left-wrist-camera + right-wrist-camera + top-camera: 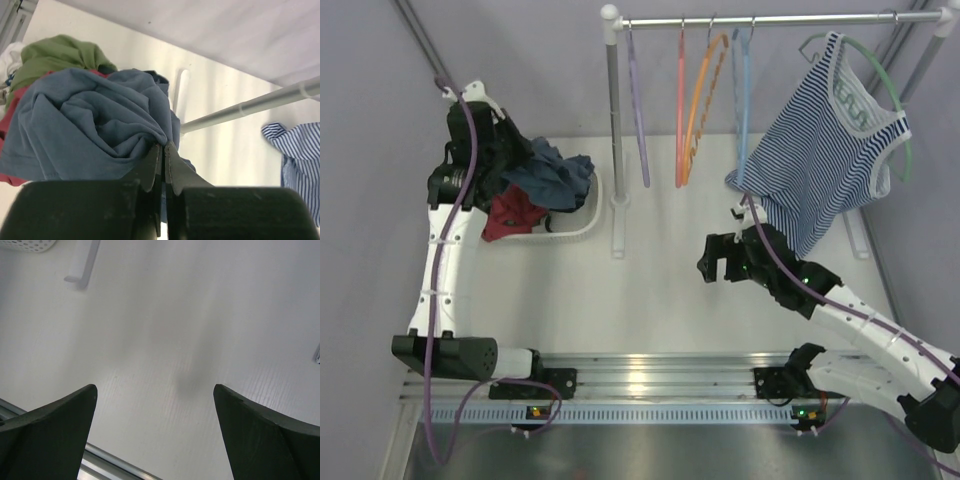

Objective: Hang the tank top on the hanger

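Note:
The dark navy-blue tank top (555, 176) hangs bunched from my left gripper above a heap of clothes in the white basket (584, 220) at the back left. In the left wrist view it is a crumpled blue mass (90, 120). My left gripper (163, 148) is shut on a fold of it; in the top view that gripper (520, 162) sits over the basket. The light-blue hanger (743, 110) hangs empty on the rack rail (770, 19). My right gripper (712, 262) is open and empty above the bare table; the right wrist view (154, 390) shows only white table between its fingers.
A red garment (508, 216) and a green one (55, 52) lie in the basket. Purple (638, 120), red (680, 110) and orange (704, 95) hangers hang on the rail. A striped tank top (830, 150) hangs on a green hanger (895, 90). The rack post (614, 130) stands beside the basket.

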Tool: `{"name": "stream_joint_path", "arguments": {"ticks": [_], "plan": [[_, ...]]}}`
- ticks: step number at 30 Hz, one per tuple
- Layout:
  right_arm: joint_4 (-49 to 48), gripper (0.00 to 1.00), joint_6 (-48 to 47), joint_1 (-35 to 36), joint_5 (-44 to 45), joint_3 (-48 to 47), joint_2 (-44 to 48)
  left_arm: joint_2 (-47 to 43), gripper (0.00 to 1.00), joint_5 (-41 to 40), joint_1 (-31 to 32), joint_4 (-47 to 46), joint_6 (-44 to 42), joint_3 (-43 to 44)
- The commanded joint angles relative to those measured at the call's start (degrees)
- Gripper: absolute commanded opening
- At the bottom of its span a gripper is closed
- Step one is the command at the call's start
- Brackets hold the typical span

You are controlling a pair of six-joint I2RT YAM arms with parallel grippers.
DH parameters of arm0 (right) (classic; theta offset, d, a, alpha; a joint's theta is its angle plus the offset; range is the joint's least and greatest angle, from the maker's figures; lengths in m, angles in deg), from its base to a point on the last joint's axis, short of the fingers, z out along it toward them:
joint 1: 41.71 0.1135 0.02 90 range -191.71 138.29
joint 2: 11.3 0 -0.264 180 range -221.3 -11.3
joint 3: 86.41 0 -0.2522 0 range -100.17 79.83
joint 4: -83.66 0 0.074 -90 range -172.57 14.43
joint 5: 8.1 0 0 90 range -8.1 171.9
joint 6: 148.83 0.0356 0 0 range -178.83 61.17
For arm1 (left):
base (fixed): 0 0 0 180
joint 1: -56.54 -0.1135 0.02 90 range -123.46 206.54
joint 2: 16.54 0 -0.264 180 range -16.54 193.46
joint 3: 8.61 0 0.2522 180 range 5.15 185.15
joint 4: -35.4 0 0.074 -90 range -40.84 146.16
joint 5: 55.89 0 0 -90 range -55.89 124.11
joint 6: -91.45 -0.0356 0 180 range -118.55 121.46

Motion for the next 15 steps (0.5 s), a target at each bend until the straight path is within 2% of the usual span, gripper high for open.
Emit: {"name": "stream_joint_path", "arguments": {"ticks": [1, 4, 11, 15], "plan": [[-0.77, 0.99, -0.91, 0.60, 0.96, -3.32, -0.51, -1.42, 0.00, 1.95, 0.43, -1.00, 0.41, 6.20], [-0.69, 1.00, -0.73, 0.60, 0.96, -3.76, -0.77, -1.16, 0.00, 1.95, 0.43, -1.61, 0.24, 11.29], [-0.42, 1.00, -0.82, 0.60, 1.66, -4.64, -1.21, 1.22, 0.00, 7.83, 0.60, -0.82, -0.03, 25.70], [-0.33, 1.00, -0.91, 0.60, 1.84, -4.99, -1.21, 0.08, 0.00, 9.24, 0.60, -0.91, 0.23, 28.88]]}}
